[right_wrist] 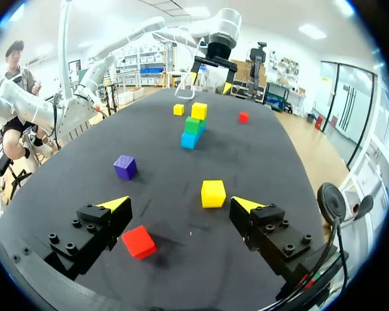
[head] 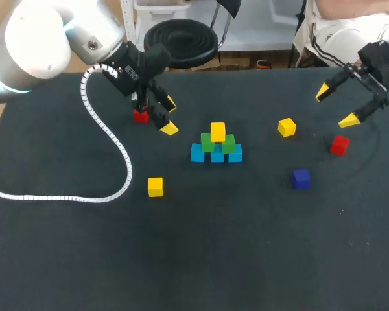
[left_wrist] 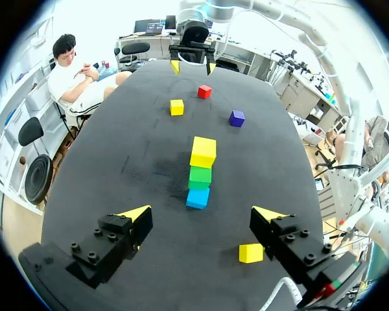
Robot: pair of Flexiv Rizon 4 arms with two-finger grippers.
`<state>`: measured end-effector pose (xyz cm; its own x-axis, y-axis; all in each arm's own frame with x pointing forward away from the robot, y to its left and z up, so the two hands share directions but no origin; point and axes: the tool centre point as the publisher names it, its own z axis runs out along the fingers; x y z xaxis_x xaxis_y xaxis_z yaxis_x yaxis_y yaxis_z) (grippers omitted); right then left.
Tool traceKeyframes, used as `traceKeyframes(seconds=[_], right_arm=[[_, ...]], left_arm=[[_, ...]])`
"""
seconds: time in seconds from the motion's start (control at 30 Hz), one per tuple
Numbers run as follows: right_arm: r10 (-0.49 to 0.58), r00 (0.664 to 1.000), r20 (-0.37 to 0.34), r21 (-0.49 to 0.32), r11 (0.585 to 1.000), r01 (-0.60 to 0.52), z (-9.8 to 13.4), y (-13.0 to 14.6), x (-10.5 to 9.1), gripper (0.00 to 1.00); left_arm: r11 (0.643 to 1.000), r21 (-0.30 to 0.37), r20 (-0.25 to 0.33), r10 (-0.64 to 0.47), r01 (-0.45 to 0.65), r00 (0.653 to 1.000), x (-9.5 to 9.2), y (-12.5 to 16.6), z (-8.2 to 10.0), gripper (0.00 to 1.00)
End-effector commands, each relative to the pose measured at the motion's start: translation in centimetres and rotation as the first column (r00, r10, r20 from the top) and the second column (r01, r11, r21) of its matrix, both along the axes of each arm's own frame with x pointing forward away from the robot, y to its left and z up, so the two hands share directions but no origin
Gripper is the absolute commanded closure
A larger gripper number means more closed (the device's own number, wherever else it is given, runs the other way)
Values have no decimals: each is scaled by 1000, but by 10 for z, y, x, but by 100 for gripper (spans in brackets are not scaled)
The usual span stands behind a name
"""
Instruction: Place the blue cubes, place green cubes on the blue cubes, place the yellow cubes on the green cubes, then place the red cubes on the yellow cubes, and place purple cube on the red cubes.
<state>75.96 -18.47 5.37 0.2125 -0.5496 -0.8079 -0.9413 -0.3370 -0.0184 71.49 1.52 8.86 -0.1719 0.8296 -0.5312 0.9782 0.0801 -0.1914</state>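
Bench: our dark bench point(head: 201, 259) carries every cube, and a white coiled cable point(head: 128, 170) lies across its left side.
Stack: at the middle we have three blue cubes point(head: 217, 156) slightly apart in a row, two green cubes point(head: 208, 144) on top of them, and the top yellow cube point(head: 218, 131) resting on the green pair.
Loose yellow: the front yellow cube point(head: 155, 186) sits left of the stack and nearer to us. The right yellow cube point(head: 286, 127) lies between the stack and our right arm.
Loose red: the left red cube point(head: 141, 116) is just beside our left gripper's fingers. The right red cube point(head: 339, 145) sits near the right gripper.
Purple: the purple cube point(head: 301, 178) stands alone, right of the stack and toward us.
Left gripper: our left gripper point(head: 170, 116) hangs left of the stack, fingers spread apart with nothing between them.
Right gripper: our right gripper point(right_wrist: 180, 206) is spread wide and holds nothing. In its wrist view the right red cube lies close by one finger and the right yellow cube just ahead.
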Motion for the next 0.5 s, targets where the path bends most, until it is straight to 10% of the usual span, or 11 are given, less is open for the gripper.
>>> traceKeyframes(seconds=[0.03, 0.5], right_arm=[[5, 1000, 9, -9, 1000, -5, -8, 16, -5, 0], [124, 992, -13, -88, 988, -124, -15, 63, 3, 0]], left_arm=[[1000, -1, 1, -2, 2, 1000, 0, 1, 0, 0], [1000, -1, 1, -2, 2, 1000, 0, 1, 0, 0]])
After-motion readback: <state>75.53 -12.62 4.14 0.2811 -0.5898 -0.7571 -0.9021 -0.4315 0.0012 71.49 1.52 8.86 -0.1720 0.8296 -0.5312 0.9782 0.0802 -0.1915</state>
